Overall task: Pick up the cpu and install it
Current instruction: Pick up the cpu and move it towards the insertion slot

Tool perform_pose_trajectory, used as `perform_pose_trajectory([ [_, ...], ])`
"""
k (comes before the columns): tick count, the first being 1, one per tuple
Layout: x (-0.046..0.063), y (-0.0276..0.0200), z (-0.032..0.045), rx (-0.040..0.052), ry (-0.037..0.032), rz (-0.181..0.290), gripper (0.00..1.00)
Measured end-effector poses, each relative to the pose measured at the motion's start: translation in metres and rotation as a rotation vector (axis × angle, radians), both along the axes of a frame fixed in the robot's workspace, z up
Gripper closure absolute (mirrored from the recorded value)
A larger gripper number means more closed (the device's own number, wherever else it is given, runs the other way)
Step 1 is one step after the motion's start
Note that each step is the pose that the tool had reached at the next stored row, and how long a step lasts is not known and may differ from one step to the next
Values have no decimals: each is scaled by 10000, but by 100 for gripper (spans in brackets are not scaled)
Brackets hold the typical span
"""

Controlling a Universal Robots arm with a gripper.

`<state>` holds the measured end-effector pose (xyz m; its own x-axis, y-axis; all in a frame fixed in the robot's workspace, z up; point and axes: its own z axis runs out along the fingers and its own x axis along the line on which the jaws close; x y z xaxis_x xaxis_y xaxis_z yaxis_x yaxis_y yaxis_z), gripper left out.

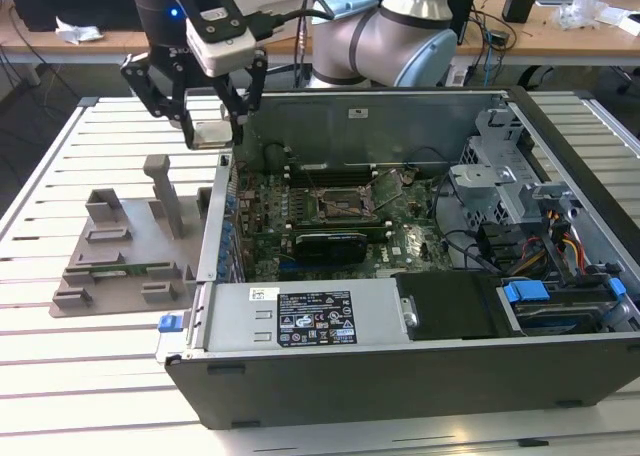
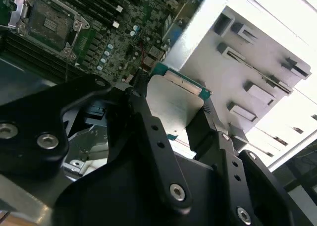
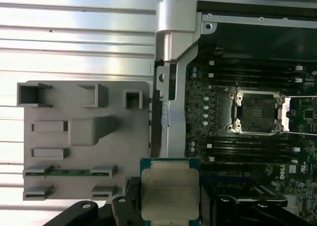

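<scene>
One gripper (image 1: 213, 128) here, and its two black fingers (image 2: 148, 127) are clamped on opposite edges of the cpu (image 1: 212, 134), so the chip sits right between the tips. It's held up in the air, over the edge of the open computer case (image 1: 400, 386). In the exterior view the motherboard socket (image 1: 345, 206) is at roughly 4 o'clock from the chip, and the grey fixture plate (image 1: 110, 266) is at about 7 o'clock.

A white slatted table (image 1: 70, 376) carries a grey plastic plate (image 1: 110, 276) with upright posts toward the exterior view's left, and just beside it an open computer case (image 1: 400, 386) lying on its side
</scene>
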<state>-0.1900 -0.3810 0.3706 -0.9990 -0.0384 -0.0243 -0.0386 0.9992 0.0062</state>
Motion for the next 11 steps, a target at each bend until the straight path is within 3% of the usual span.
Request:
perform_pose_trajectory([
  [4,90,0,-7,0,1,2,45],
  [8,256,10,-30,-1,6,2,45],
  [11,397,34,-121,-6,42,0,45],
])
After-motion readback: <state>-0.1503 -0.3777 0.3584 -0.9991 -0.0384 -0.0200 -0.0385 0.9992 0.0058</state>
